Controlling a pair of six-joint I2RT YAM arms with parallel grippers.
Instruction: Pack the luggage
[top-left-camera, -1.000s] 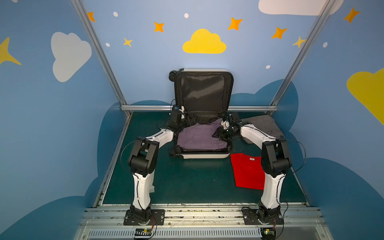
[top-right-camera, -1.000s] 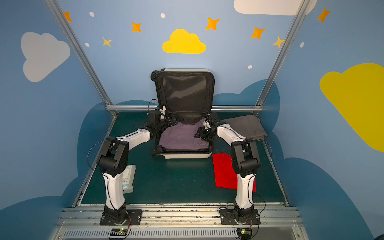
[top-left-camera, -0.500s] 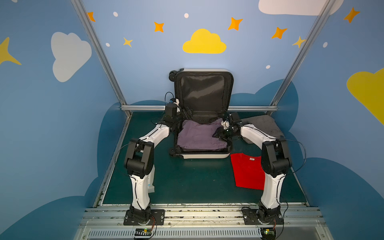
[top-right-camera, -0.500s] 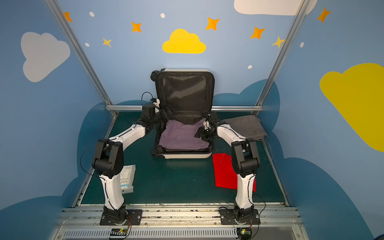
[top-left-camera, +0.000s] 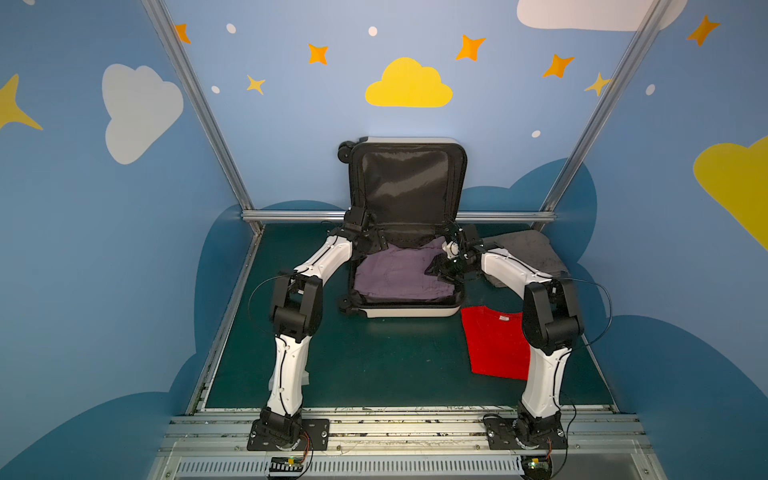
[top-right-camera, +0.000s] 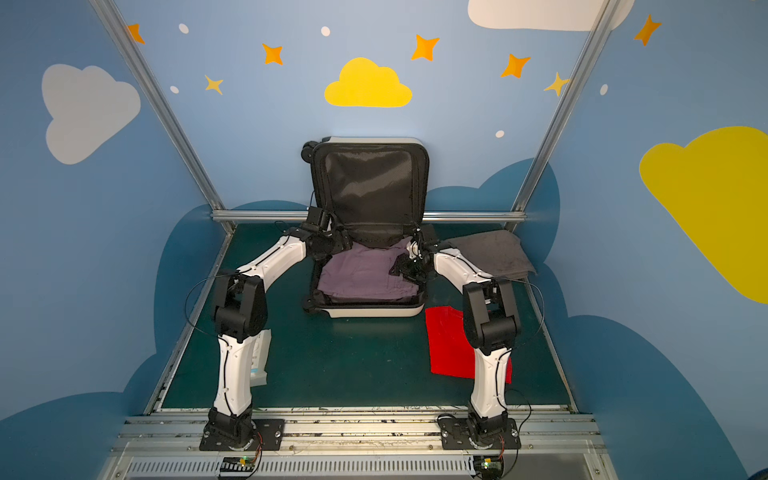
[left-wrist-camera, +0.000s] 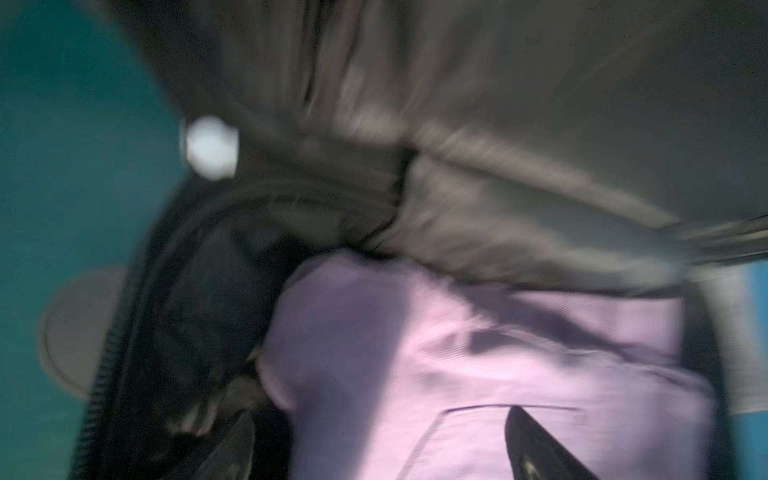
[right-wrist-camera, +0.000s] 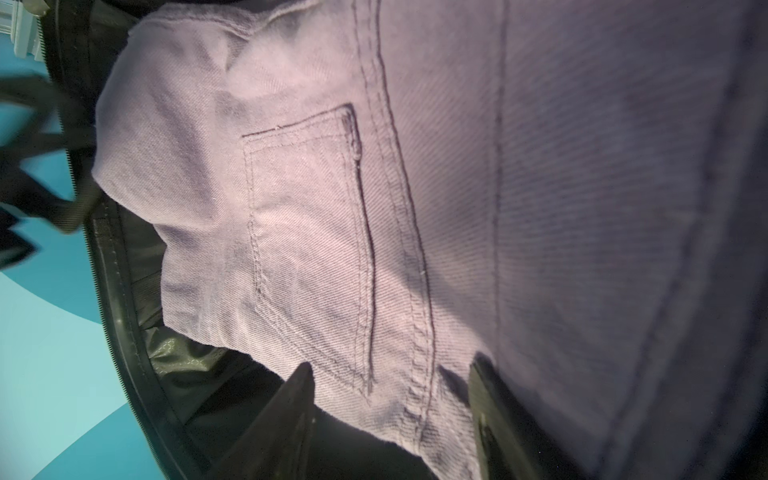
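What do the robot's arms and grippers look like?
The left arm and right arm have rounded white shells, bulky black joints and black base plates. A thin black cable loops beside each elbow. The left gripper and right gripper have slim dark tapered fingers.

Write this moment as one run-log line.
luggage: open, lid upright | purple trousers: inside | left end effector: open, over trousers | right end effector: astride trousers edge, grip unclear | red shirt, grey cloth: outside

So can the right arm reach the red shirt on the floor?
Probably yes. The red shirt lies flat on the green floor beside that arm, outside the luggage, nothing seen on top. The right gripper is open over the purple trousers in the luggage, so it would need to swing back.
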